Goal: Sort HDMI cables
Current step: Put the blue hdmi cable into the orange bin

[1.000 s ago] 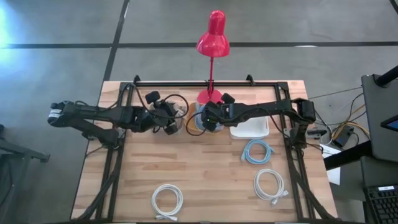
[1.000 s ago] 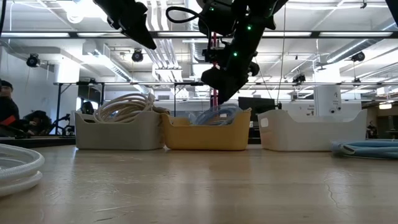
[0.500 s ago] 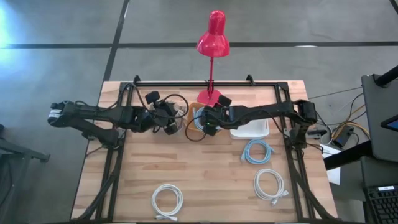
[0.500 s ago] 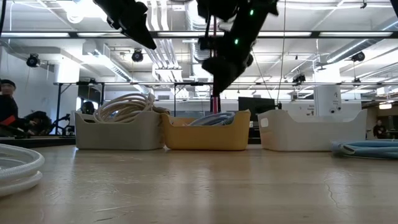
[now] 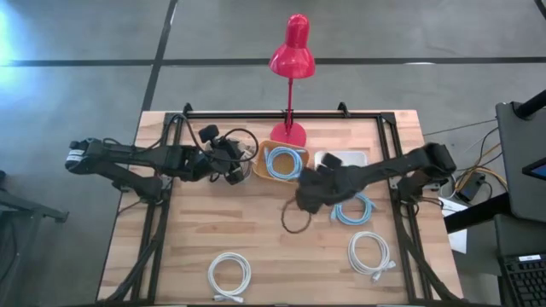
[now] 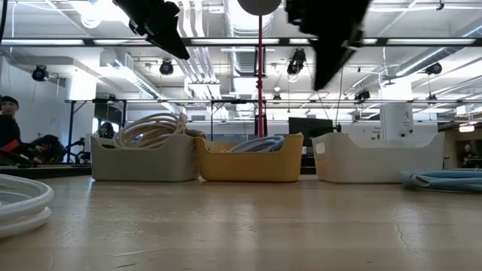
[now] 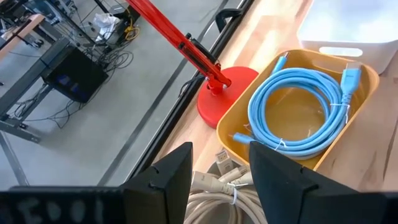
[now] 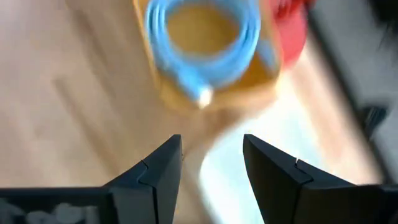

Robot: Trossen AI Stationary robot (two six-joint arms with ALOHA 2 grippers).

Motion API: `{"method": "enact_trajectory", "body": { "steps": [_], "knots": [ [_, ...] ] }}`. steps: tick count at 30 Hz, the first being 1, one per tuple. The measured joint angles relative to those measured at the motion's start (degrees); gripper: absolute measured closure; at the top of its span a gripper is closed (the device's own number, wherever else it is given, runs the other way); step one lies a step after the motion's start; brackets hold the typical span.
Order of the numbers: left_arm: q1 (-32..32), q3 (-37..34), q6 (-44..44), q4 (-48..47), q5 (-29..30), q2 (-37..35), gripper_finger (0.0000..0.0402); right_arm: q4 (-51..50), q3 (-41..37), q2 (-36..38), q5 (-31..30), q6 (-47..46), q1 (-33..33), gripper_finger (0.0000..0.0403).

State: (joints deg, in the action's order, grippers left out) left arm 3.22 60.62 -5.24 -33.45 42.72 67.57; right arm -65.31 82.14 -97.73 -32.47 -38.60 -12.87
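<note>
My left gripper (image 5: 232, 162) hangs open and empty above the grey bin (image 6: 143, 156), which holds beige-tan cable coils (image 7: 217, 198). My right gripper (image 5: 305, 198) is open and empty, high over the table's middle, near the yellow bin (image 5: 263, 162). A light blue coil (image 5: 285, 162) lies in that bin and also shows in the left wrist view (image 7: 297, 111). Another light blue coil (image 5: 352, 210) lies on the table, partly under my right arm. Two white coils lie near the front edge, one at front left (image 5: 229, 275) and one at front right (image 5: 370, 253).
An empty white bin (image 5: 343, 160) stands right of the yellow one. A red desk lamp (image 5: 292, 51) stands on its round base (image 5: 288, 134) behind the bins. A dark loop of arm wiring (image 5: 294, 220) hangs below my right gripper. A person (image 6: 9, 132) shows far behind the table.
My right gripper has risen from the yellow bin and gone toward the table's near and right edges, empty. The light blue coil stays in the yellow bin.
</note>
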Motion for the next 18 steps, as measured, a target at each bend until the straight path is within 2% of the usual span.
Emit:
{"method": "enact_trajectory", "body": {
  "steps": [3,11,18],
  "knots": [
    [0.0,0.0,-0.2,0.0,0.0,0.0,0.0229,-4.7,-1.4,0.2,5.4,-10.0,-2.8,0.0234],
    [0.0,0.0,-0.2,0.0,0.0,0.0,0.0229,-4.7,-11.0,0.2,15.5,-26.6,-8.4,0.0234],
    [0.0,0.0,-0.9,0.0,0.0,0.0,0.0229,-4.2,-18.3,0.2,23.9,-36.3,-9.0,0.0234]
  ]
}}
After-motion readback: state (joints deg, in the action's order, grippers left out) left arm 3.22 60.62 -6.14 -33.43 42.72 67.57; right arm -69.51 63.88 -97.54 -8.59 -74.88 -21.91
